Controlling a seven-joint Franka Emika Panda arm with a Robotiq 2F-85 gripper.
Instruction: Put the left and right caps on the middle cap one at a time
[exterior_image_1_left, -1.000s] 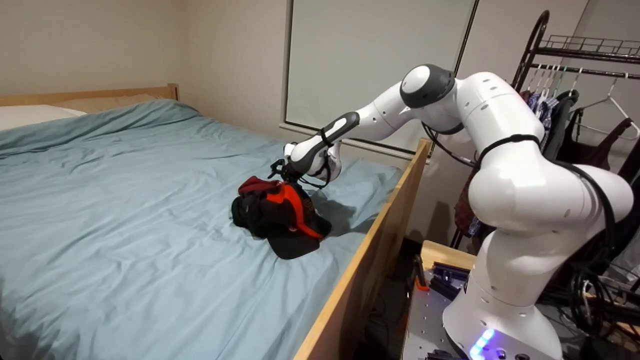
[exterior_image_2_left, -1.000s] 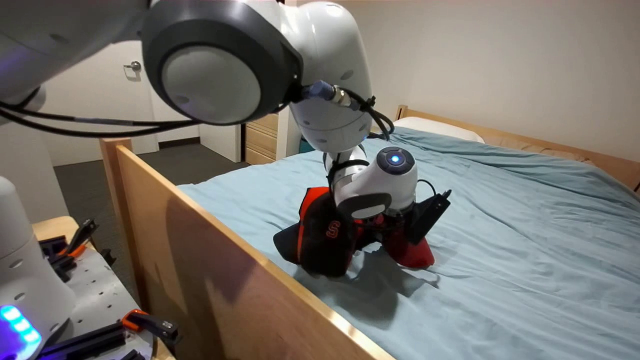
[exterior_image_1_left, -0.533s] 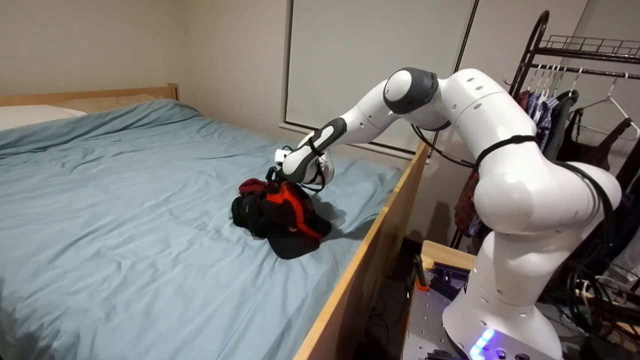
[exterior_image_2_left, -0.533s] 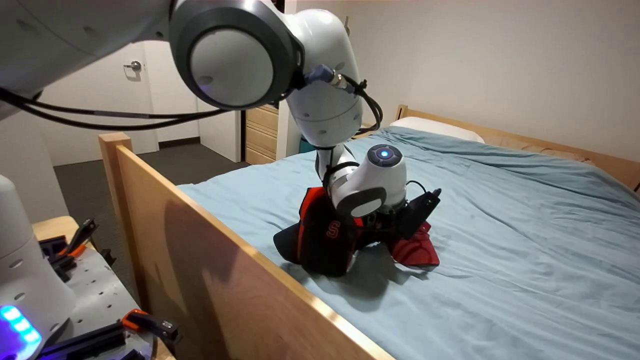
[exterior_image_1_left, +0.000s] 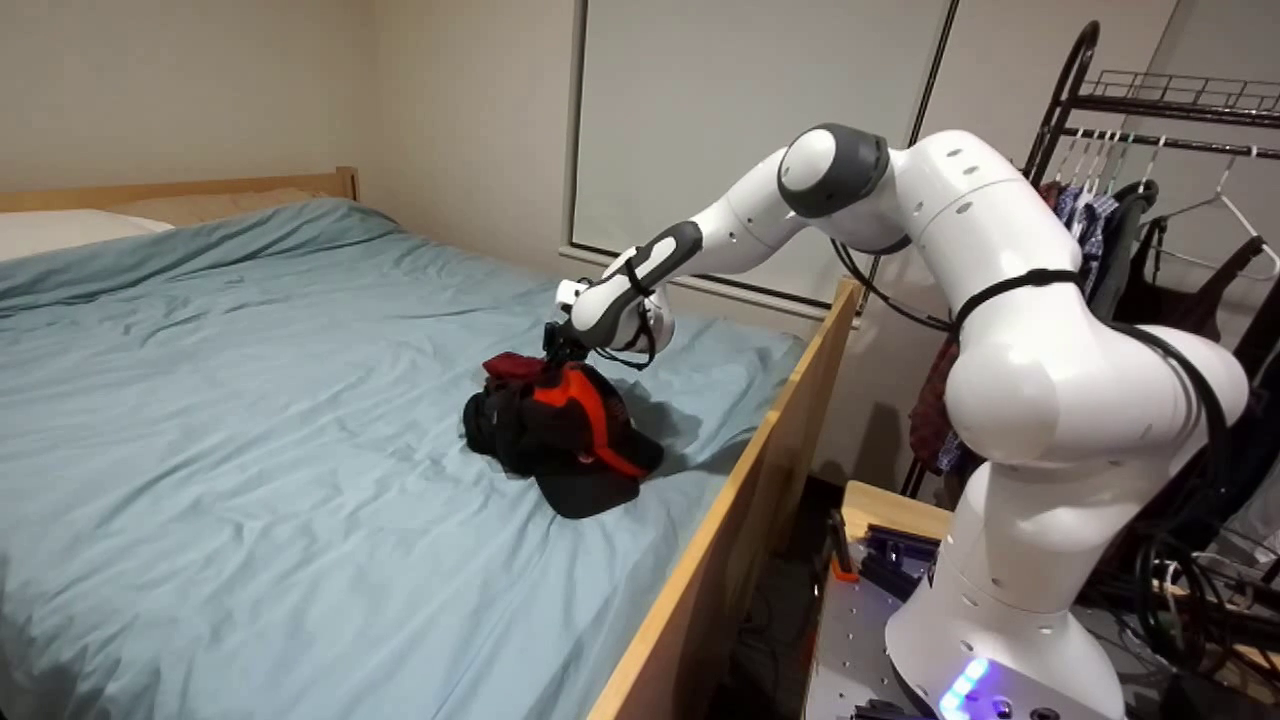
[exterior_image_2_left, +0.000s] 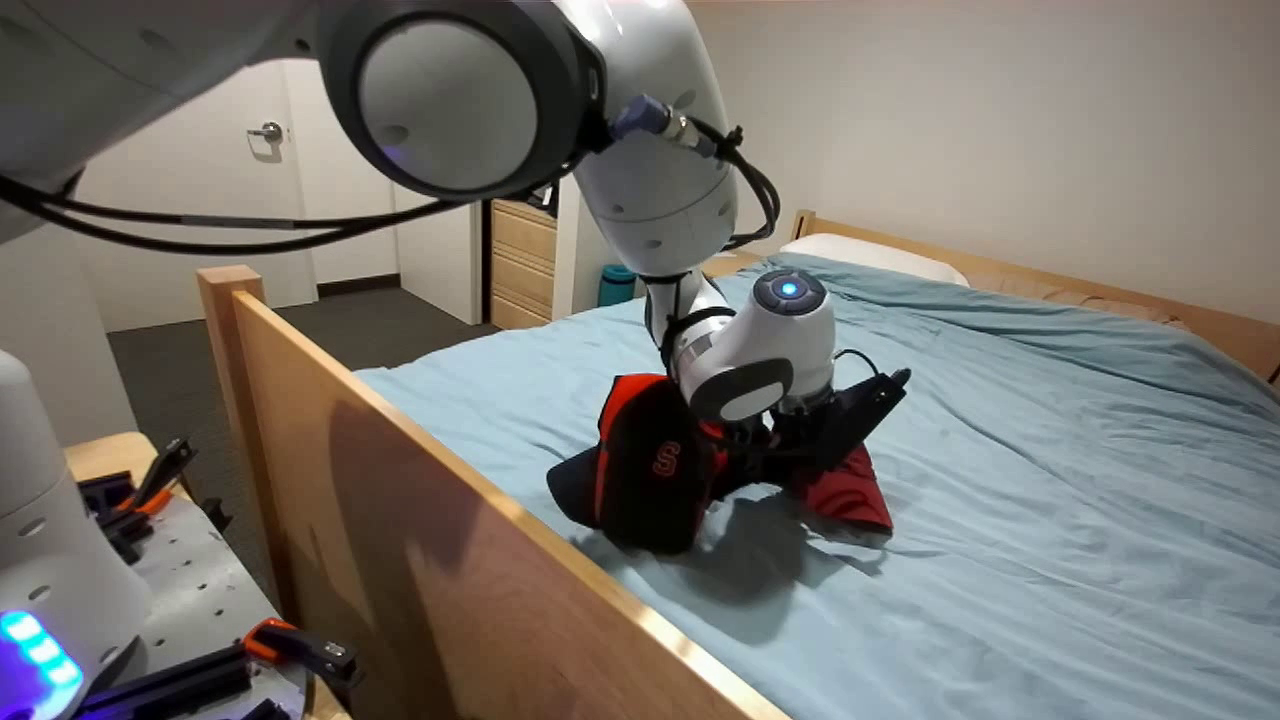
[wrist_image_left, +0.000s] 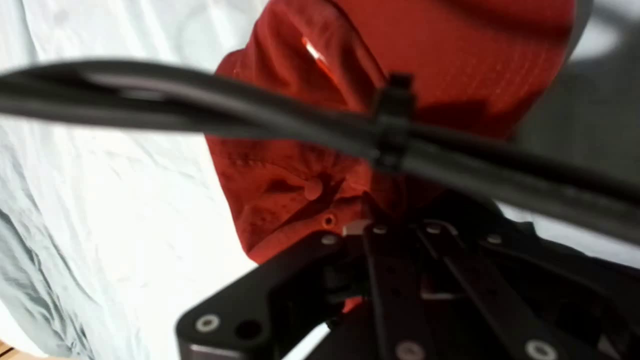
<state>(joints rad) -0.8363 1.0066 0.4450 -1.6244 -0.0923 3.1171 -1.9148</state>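
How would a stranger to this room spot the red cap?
Find the bed covered in pale blue. A white robot arm leads down to caps bunched there. The red cap looks almost wholly red; the other caps are mainly black.

Blurred cable (wrist_image_left: 310, 125), overexposed bedding (wrist_image_left: 165, 240), soft shadow (exterior_image_2_left: 740, 580)

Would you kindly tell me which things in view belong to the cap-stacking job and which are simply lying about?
Part of the job:
red cap
black-and-red cap with an S
plain black cap

Not part of it:
white pillow
orange-and-black clamp
hanging clothes
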